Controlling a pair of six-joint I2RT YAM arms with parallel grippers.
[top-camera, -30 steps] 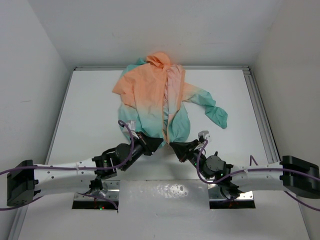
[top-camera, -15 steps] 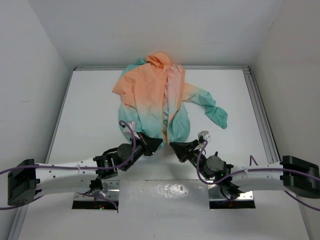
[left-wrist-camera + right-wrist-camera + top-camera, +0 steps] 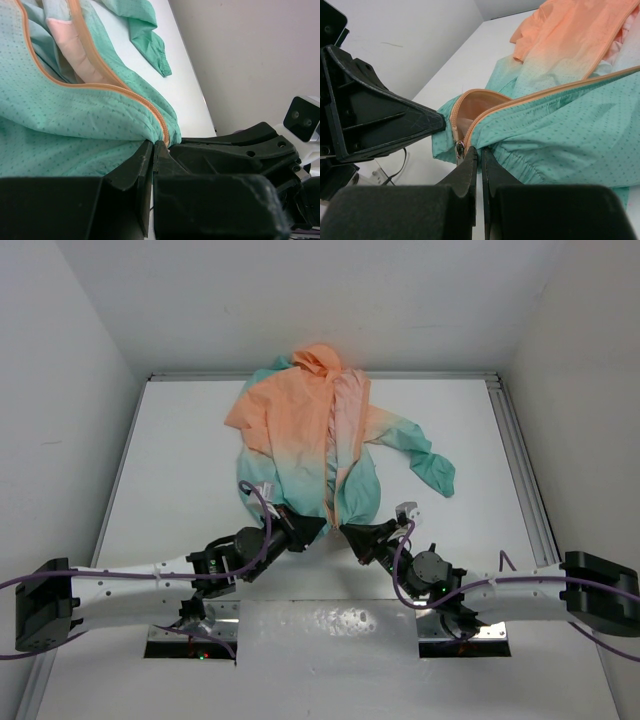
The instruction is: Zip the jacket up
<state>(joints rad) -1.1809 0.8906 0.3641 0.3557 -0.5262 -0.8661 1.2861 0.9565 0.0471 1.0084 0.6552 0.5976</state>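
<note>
The jacket (image 3: 300,430) lies spread on the white table, peach-orange at the far end, teal at the near hem, open down the front with pale pinkish lining showing. My left gripper (image 3: 312,527) is shut on the left bottom hem (image 3: 150,131) beside the orange zipper tape (image 3: 120,87). My right gripper (image 3: 347,532) is shut on the right bottom hem (image 3: 495,145), just beside the small metal zipper slider (image 3: 459,148). The two grippers sit close together, tips facing each other. The zipper (image 3: 530,95) is open above the slider.
A teal sleeve cuff (image 3: 438,472) lies out to the right of the jacket. The hood (image 3: 318,358) is bunched against the back wall. A metal rail (image 3: 520,470) runs along the table's right edge. White walls close in on three sides.
</note>
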